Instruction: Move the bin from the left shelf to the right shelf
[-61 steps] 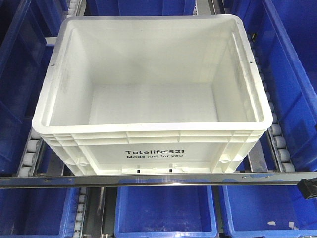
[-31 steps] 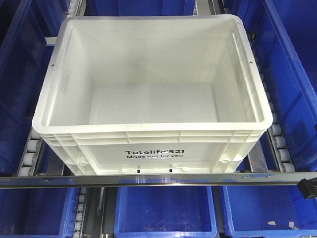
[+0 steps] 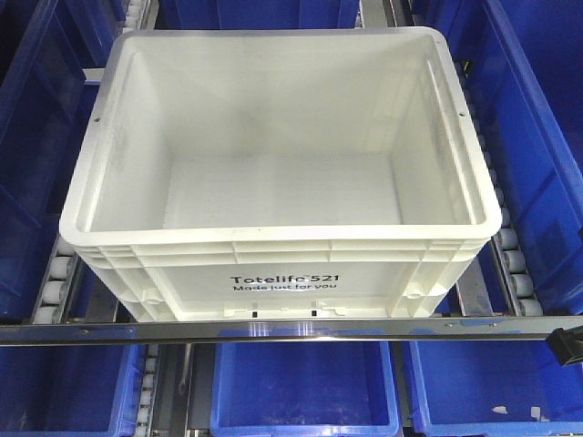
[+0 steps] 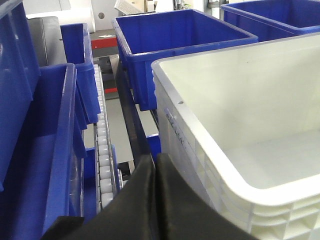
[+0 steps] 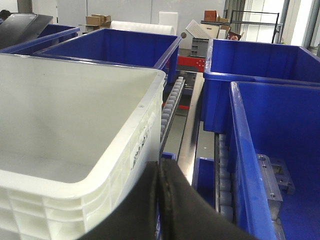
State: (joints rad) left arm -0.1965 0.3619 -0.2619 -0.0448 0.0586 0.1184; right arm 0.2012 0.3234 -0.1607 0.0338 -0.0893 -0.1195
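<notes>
The white bin (image 3: 273, 234) stands empty on the roller shelf in the middle of the front view, its print "Totelife 521" facing me. My left gripper (image 4: 156, 159) is shut and empty, low beside the bin's left wall (image 4: 172, 125), over the gap next to the rollers. My right gripper (image 5: 159, 165) is shut and empty, close beside the bin's right wall (image 5: 142, 145). Neither gripper holds the bin. A black part (image 3: 567, 346) shows at the lower right edge of the front view.
Blue bins flank the white bin on the left (image 3: 36, 137) and right (image 3: 537, 137), with more below (image 3: 305, 382) and behind (image 4: 180, 45). Roller tracks (image 3: 55, 273) (image 3: 515, 264) run along both sides. A metal rail (image 3: 273, 330) crosses the shelf front.
</notes>
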